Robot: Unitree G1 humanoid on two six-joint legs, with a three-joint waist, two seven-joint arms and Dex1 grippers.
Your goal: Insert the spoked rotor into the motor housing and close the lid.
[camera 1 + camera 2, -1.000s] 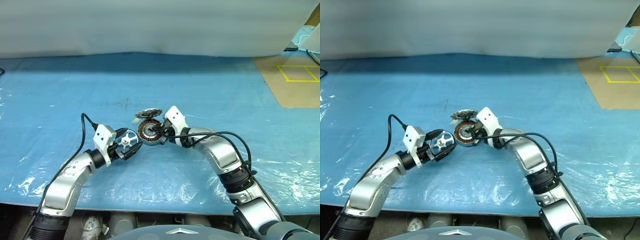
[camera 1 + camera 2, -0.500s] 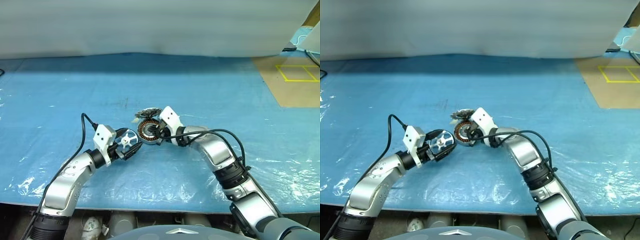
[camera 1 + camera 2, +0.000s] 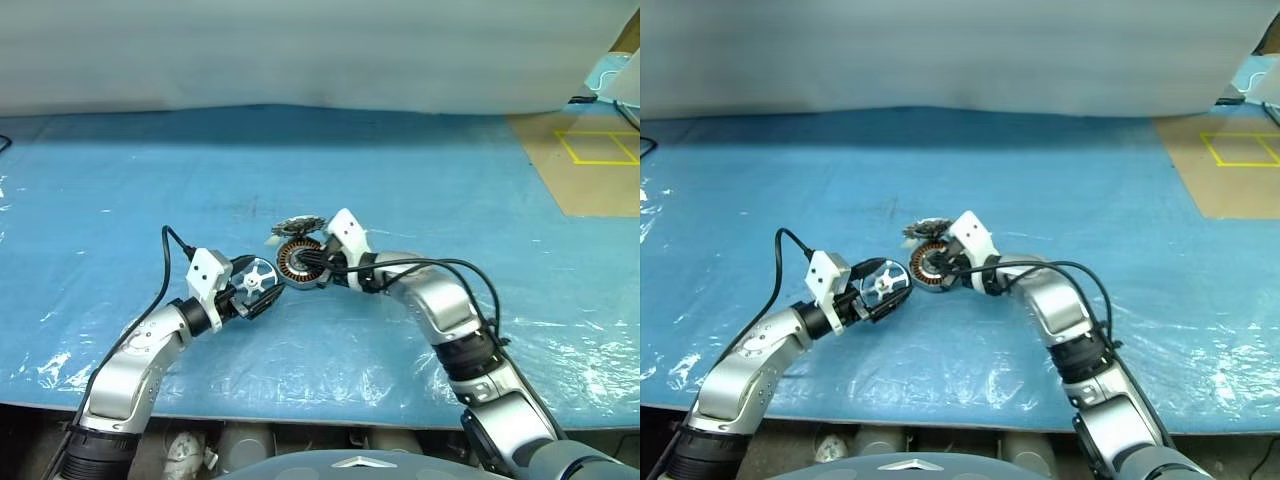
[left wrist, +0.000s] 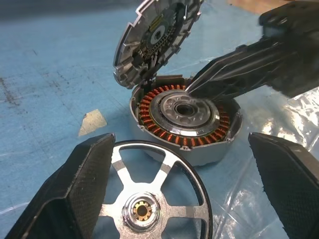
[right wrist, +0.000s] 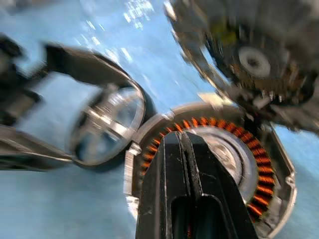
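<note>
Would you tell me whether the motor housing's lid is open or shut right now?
Open. The lid stands tilted up behind the motor housing, leaving its copper windings exposed.

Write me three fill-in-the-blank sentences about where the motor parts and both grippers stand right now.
1. The spoked ____ sits between the left gripper's open fingers.
2. The lid stands ____ at the motor housing rim, not closed.
3. The right gripper, fingers ____, reaches over the copper windings.

Missing words: rotor; tilted up; shut
</note>
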